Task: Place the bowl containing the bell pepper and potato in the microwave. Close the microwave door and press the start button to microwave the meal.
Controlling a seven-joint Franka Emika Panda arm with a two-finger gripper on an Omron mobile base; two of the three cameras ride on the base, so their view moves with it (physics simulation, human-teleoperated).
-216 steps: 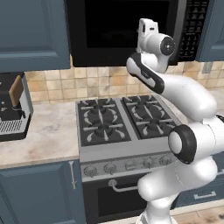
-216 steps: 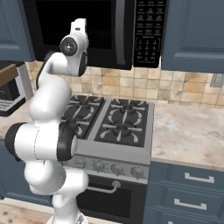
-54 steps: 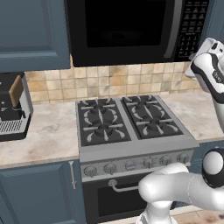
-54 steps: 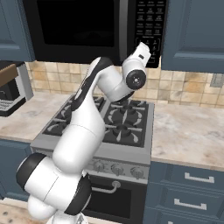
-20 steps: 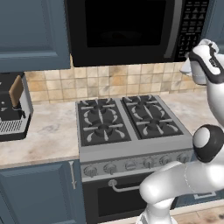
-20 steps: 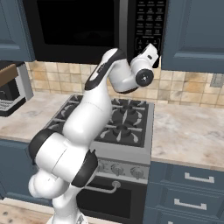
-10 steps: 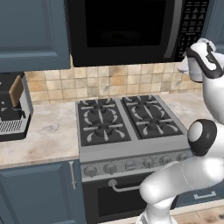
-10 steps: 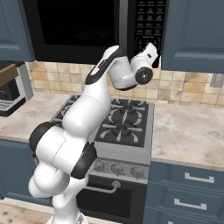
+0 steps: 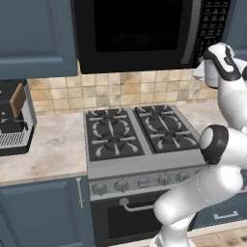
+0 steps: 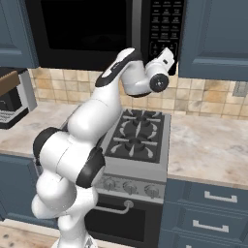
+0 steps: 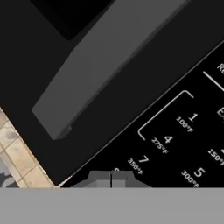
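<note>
We see the black microwave (image 9: 144, 34) mounted above the gas stove (image 9: 137, 140), between blue upper cabinets (image 9: 36, 38). The microwave door (image 9: 137, 31) is closed flush with the housing; behind its dark glass we cannot tell what lies inside, so the bowl, the bell pepper and the potato cannot be located. The grey vertical bar handle (image 11: 105, 65) runs along the door's right edge, just beside the keypad strip (image 10: 164, 26).

In the right base view the white arm rises from the lower left and bends up over the stove, bringing the gripper (image 10: 167, 54) to the lower part of the keypad. In the left base view the hand stands at the microwave's lower right corner, in front of the tiled backsplash (image 9: 125, 89).

In the hand view the camera is rolled, so the handle crosses the picture diagonally. White keypad digits with temperature labels (1, 4, 7, 5) lie to the lower right of it. The two finger tips (image 11: 100, 178) at the bottom edge are pressed together with no gap and nothing between them; the gripper is fully closed and empty, very near the keypad surface below the digit 7, though we cannot tell whether it touches.

A coffee machine (image 9: 12, 120) stands on the marble counter (image 9: 53, 149) to the left of the stove. The stove's burners are bare.
</note>
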